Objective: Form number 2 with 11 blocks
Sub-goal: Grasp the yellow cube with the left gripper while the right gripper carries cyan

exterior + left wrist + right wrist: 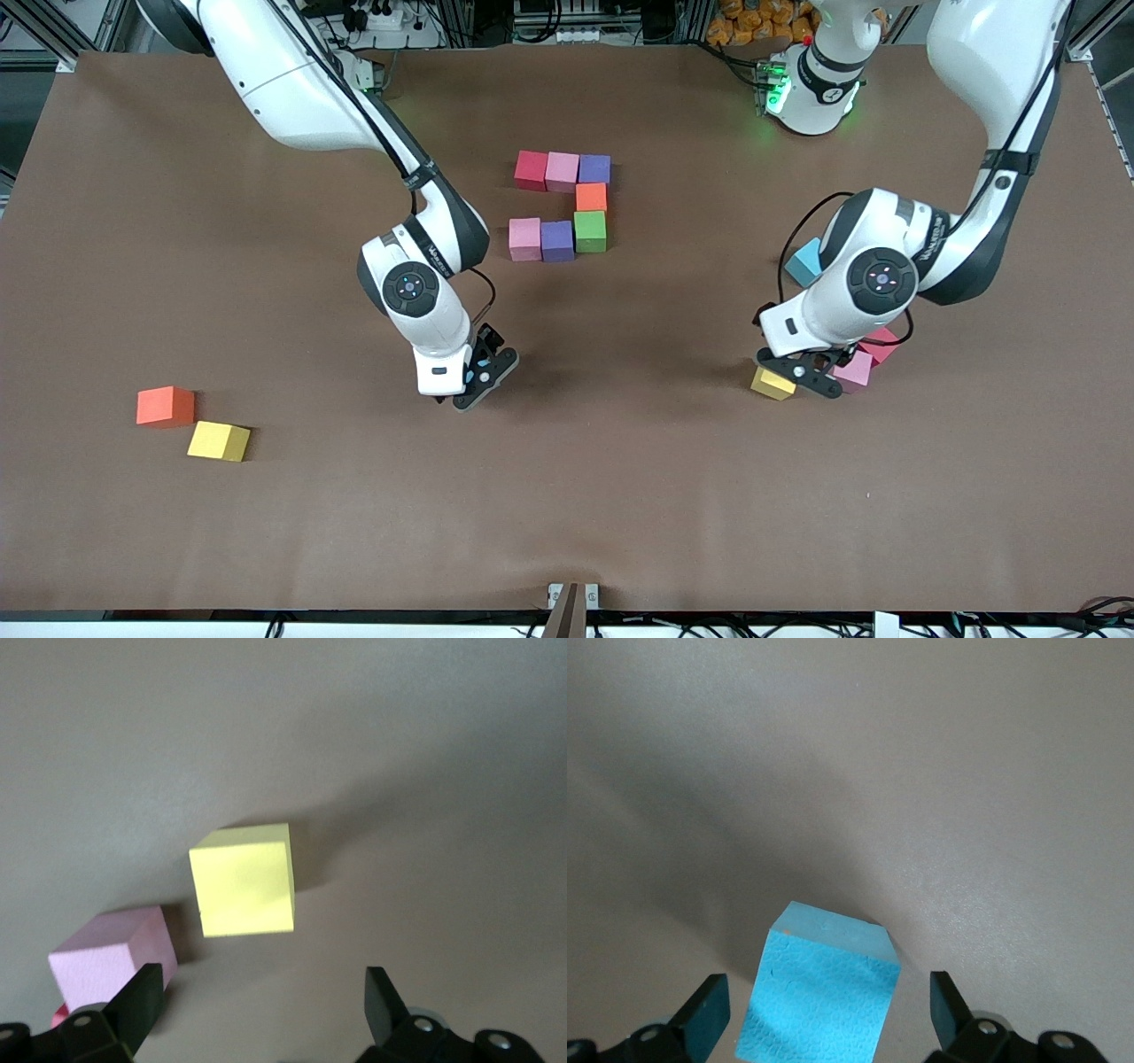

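Observation:
Seven blocks form part of the number 2 (562,206): a red, pink and purple row, orange under the purple, then a green, purple and pink row. My right gripper (485,377) (830,1005) is low over the table nearer the front camera than that figure. It is open, with a light blue block (819,997) on the table between its fingers, apart from both. My left gripper (800,374) (266,992) hangs open and empty, well above a yellow block (771,384) (242,879) and a pink block (856,371) (111,952).
Another light blue block (804,262) and a reddish block (883,345) lie partly hidden by the left arm. An orange-red block (165,406) and a yellow block (219,440) sit together toward the right arm's end, near the front.

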Controlling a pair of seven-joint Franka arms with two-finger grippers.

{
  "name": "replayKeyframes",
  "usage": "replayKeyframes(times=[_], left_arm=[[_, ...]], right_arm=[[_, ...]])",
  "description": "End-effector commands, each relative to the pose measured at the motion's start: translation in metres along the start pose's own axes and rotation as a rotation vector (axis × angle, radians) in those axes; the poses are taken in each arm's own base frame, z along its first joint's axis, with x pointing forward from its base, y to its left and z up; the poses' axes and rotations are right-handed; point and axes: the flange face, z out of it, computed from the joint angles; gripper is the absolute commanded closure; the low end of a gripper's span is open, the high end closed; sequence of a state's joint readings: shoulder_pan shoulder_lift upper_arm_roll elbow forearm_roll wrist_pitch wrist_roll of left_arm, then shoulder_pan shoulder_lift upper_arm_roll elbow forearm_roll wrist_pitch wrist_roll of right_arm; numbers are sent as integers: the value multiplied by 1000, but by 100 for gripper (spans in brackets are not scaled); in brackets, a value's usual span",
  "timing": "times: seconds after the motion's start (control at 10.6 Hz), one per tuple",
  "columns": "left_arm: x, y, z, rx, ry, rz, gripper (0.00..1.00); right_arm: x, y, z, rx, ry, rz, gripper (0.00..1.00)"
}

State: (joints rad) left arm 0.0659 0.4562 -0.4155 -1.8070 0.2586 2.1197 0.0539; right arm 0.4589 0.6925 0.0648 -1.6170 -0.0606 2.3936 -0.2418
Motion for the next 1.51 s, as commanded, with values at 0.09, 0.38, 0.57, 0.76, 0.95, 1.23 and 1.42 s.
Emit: replayKeyframes(times=[0.09,0.38,0.57,0.76,0.95,1.23,1.42], left_arm=[[12,-11,28,-12,21,-66,0],[17,-10,44,-14,36,-110,0],[19,-14,54,19,45,-84,0],[20,-13,62,26,42,-89,0],[21,-15,71,30,52,-81,0],[23,-20,88,48,62,-59,0],[23,-20,90,47,62,-59,0]], right_arm=[[-2,4,6,-3,-8,1,0],[-4,4,14,0,-18,5,0],[-6,7,18,2,-24,10,0],[-7,7,21,4,-24,11,3],[-7,8,21,4,-25,26,100],[-6,2,22,6,-28,57,100],[1,-20,18,6,-29,187,100]])
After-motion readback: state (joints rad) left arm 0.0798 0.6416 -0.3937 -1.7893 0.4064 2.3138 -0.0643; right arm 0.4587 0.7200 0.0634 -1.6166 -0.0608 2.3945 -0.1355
